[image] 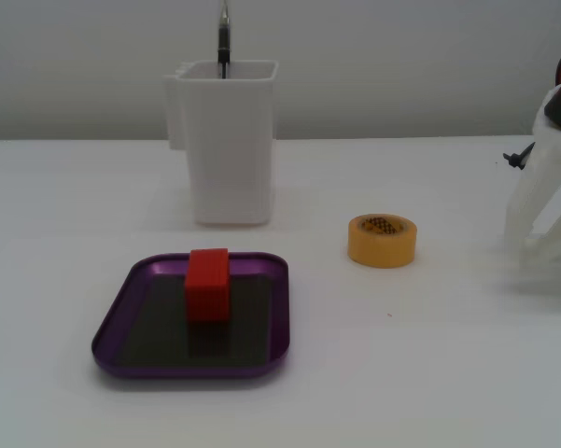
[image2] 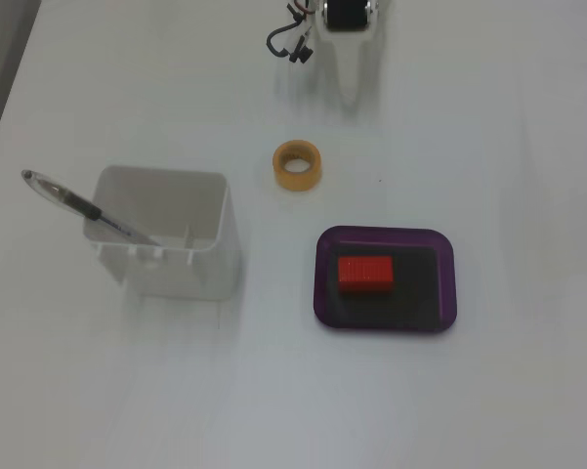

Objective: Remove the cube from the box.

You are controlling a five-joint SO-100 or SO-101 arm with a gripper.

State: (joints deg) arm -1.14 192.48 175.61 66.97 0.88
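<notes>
the cube (image: 207,283) is seen standing inside the box (image: 117,317), on its dark bottom, toward the left half in the view from above (image2: 365,274) and nearer the far rim in the lower view; no rim is touched by it, as far as can be judged. the box (image2: 449,278) lies flat on the white table (image: 448,373). the white claw of the arm (image: 546,187) is shown in both pictures, well apart from the box, and it is closed. the removal is judged as not yet begun. for a good grasp, the claw should be brought down from above with the fingers wide and closed on the two short sides of the cube (the low rim leaves little room for a side approach). the lift should be straight up before any sideways travel, so the tray is not dragged. the yellow tape roll (image: 382,239) and the white container (image: 229,140) with a pen (image2: 88,209) should be avoided on the way.
</notes>
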